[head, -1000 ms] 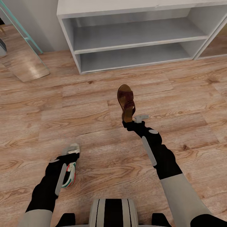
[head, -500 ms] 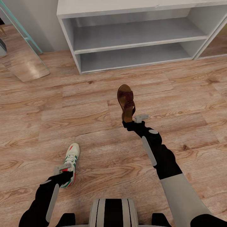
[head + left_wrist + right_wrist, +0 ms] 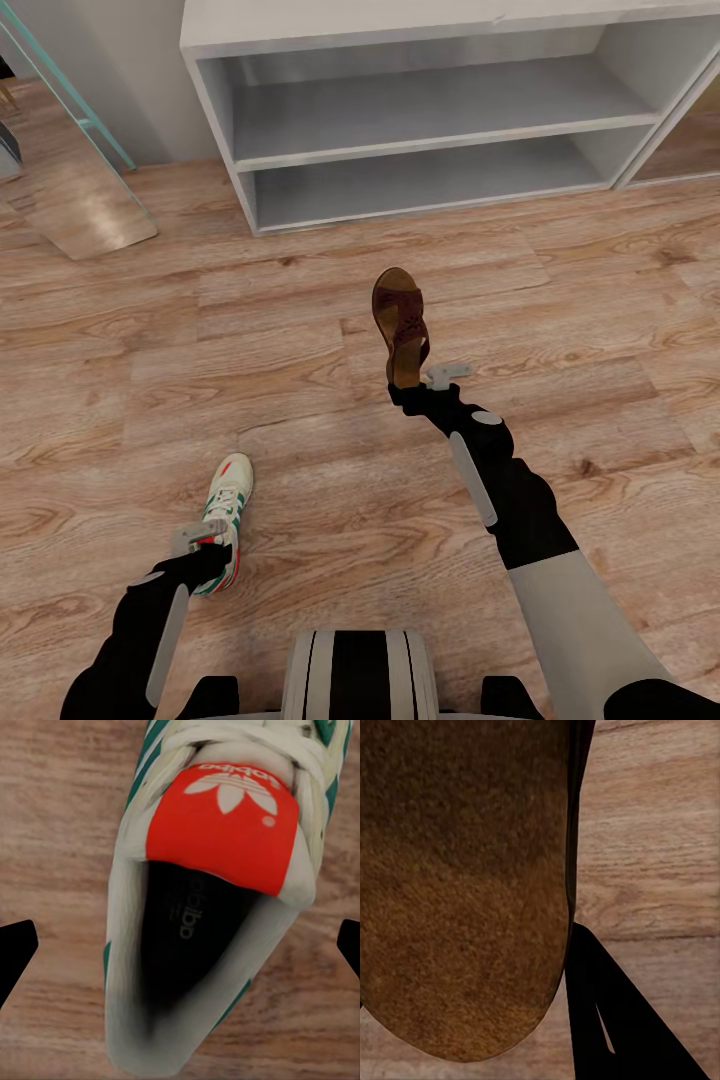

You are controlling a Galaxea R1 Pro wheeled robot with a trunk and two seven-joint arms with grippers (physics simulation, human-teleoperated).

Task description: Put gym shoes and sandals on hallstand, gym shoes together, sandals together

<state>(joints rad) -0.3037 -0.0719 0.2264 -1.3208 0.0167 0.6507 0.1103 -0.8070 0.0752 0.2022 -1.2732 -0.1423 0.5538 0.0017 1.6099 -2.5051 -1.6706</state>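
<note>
The heel end of the dark-brown strappy leather sandal [image 3: 402, 325] is covered by the right gripper [image 3: 410, 385], so the head view does not show exactly where the fingers meet it. The right wrist view gives the tan footbed [image 3: 461, 885] from very close, with one black finger [image 3: 607, 1020] pressed against its edge at the heel; the other finger is out of sight behind the sole. The gripper is clamped on the sandal's heel, and the sandal sticks out ahead of it, toe toward the pale grey-white low shoe rack [image 3: 215, 120].

The left gripper [image 3: 205, 548] sits over the heel of the white lace-up gym shoe with green stripes and red-orange patches [image 3: 226, 505], hiding that end in the head view. The left wrist view looks straight down into the shoe's dark opening [image 3: 187, 937], with its red-orange tongue patch just beyond, and only the black tips of the two fingers [image 3: 15, 952] at the picture's edges, spread wide on either side and touching nothing. That gripper is fully open and holds nothing. The shoe lies on the light brown wood-plank floor [image 3: 600, 320] directly under it, toe pointing away from the wrist.

The rack stands well ahead of both grippers; both of its long open shelves are bare, and its right end is cut off by the frame.
</note>
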